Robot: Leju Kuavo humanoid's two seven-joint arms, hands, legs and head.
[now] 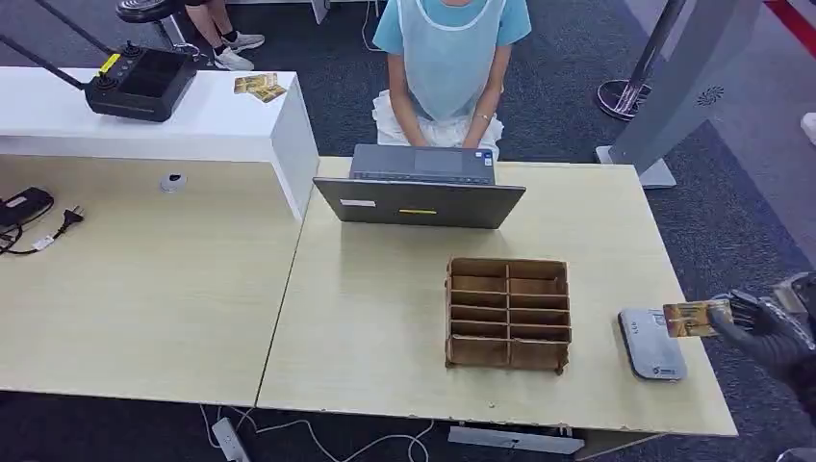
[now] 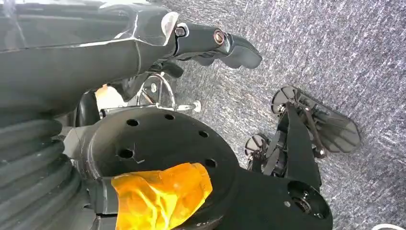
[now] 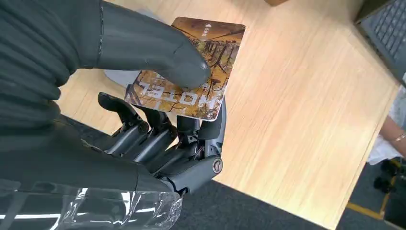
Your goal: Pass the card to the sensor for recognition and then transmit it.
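Our right hand (image 3: 158, 120) pinches the card (image 3: 191, 67) between thumb and fingers, hovering by the sensor (image 1: 650, 343) at the table's (image 1: 385, 318) right edge. We should lower it flat over the sensor, probably slightly left. Our left hand (image 2: 210, 45) hangs, seemingly empty.

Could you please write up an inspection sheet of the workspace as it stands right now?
Surface: light wooden table, joined to a second one on the left.
Job's things: card held over the grey sensor near the table's right edge.
Clutter: wooden compartment rack; open laptop; controller and spare cards on the white counter.
Hands: right hand pinches the card under its thumb; left hand hangs over carpet, holding nothing.
Cables: black plug lead at far left; white cables below the table's front edge.
Surroundings: seated person behind the laptop; grey carpet.
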